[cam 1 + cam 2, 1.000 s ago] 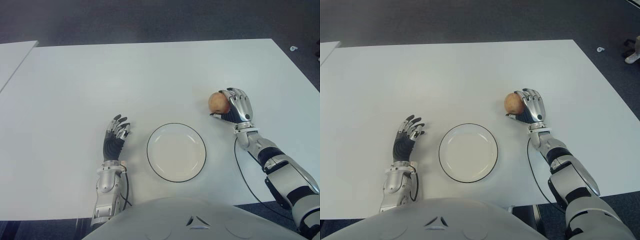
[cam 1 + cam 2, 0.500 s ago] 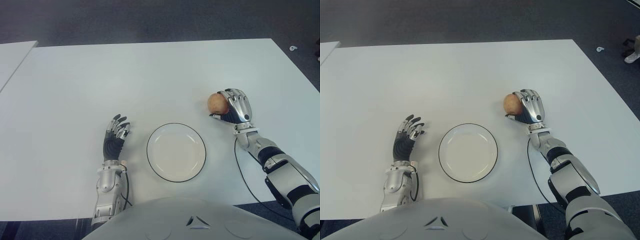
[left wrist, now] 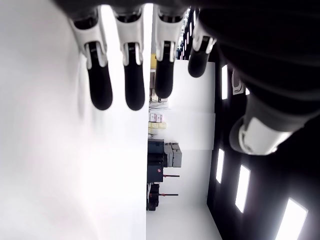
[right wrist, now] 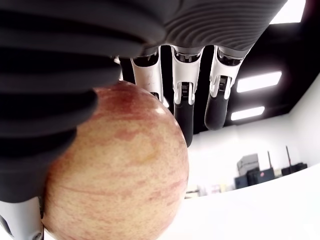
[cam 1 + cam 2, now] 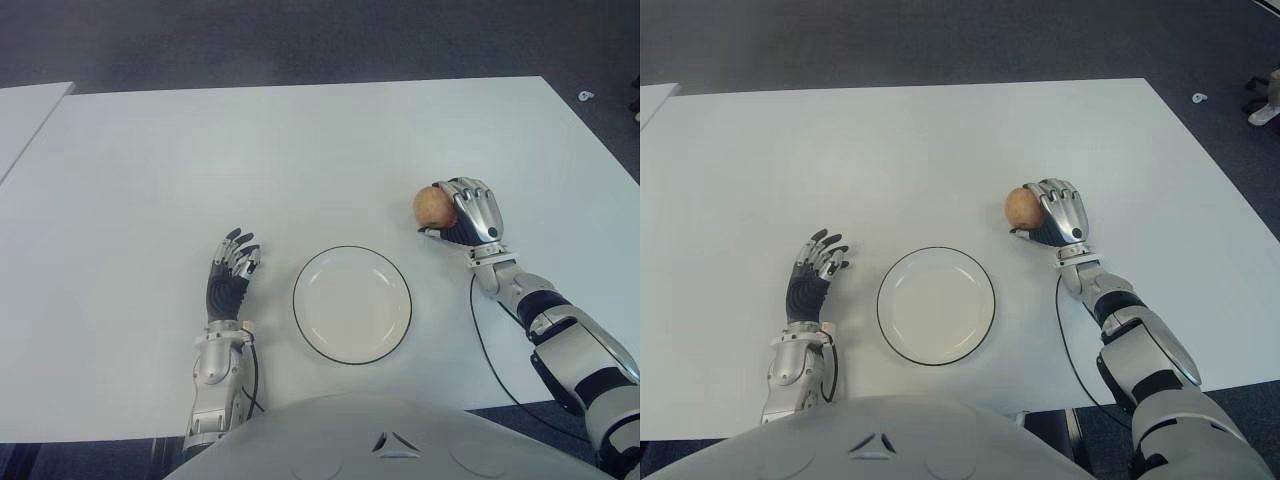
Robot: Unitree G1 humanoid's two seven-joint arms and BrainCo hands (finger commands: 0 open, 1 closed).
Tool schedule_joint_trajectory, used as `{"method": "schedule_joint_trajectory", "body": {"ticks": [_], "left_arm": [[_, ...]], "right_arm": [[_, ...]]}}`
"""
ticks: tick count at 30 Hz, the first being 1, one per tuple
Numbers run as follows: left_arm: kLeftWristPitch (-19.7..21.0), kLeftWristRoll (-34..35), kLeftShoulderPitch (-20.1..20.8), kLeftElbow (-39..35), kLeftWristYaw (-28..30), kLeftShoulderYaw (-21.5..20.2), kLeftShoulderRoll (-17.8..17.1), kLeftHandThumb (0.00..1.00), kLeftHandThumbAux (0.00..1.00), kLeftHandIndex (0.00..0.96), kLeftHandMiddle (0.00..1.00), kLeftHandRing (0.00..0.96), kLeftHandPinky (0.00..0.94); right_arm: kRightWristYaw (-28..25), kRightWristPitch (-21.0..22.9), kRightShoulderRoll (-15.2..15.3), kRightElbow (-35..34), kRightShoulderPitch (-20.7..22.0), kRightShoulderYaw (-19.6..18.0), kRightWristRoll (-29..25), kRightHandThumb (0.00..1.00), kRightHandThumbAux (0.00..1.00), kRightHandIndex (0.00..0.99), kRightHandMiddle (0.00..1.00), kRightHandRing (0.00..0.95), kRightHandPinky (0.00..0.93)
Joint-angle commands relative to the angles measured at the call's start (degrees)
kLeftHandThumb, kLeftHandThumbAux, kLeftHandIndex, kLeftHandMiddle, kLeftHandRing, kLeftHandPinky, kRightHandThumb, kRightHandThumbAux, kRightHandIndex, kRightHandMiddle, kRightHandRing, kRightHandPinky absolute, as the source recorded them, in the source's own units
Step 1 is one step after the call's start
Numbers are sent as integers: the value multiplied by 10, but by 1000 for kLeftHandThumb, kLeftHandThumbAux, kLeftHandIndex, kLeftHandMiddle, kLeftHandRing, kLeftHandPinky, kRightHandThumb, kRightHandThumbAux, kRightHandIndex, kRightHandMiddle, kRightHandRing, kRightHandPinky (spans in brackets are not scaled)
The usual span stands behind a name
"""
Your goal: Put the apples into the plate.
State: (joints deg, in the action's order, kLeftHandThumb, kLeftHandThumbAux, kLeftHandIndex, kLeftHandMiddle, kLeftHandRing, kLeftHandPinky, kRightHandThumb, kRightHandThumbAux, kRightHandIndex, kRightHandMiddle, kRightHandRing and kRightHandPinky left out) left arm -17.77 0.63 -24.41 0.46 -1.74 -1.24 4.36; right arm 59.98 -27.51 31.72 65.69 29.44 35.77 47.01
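Right hand [image 5: 472, 213] wrapped around a round red-and-yellow apple [image 5: 433, 205], fingers [image 4: 182, 107] curled over its top, up and to the right of the round white black-rimmed plate [image 5: 352, 304] with bare white table [image 5: 300, 150] between the two. Left hand [image 5: 231, 272] just left of the plate, apart from its rim, fingers [image 3: 127, 75] partly curled, spread and holding nothing. Wide bare tabletop beyond both hands out to the far edge; plate near the table's front edge, right forearm close to the right-hand edge.
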Motion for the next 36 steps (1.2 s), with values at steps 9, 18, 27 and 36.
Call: {"method": "schedule_joint_trajectory", "body": {"ticks": [9, 18, 27, 36], "left_arm": [[17, 6, -3, 20, -1, -1, 1, 441, 571, 161, 236, 309, 374], [15, 0, 0, 22, 0, 1, -5, 428, 568, 162, 233, 303, 361], [9, 1, 4, 30, 4, 0, -10, 413, 564, 159, 229, 295, 360], [9, 1, 9, 37, 5, 2, -15, 408, 565, 161, 230, 297, 362]], "right_arm": [[-47, -29, 29, -40, -11, -13, -4, 706, 721, 439, 849, 835, 829], [-87, -36, 80, -215, -60, -75, -21, 706, 721, 439, 857, 839, 835], [-143, -7, 95, -417, -149, -149, -26, 704, 722, 438, 858, 836, 824], [-170, -8, 79, -559, -198, -183, 4, 705, 721, 438, 866, 847, 845]]}}
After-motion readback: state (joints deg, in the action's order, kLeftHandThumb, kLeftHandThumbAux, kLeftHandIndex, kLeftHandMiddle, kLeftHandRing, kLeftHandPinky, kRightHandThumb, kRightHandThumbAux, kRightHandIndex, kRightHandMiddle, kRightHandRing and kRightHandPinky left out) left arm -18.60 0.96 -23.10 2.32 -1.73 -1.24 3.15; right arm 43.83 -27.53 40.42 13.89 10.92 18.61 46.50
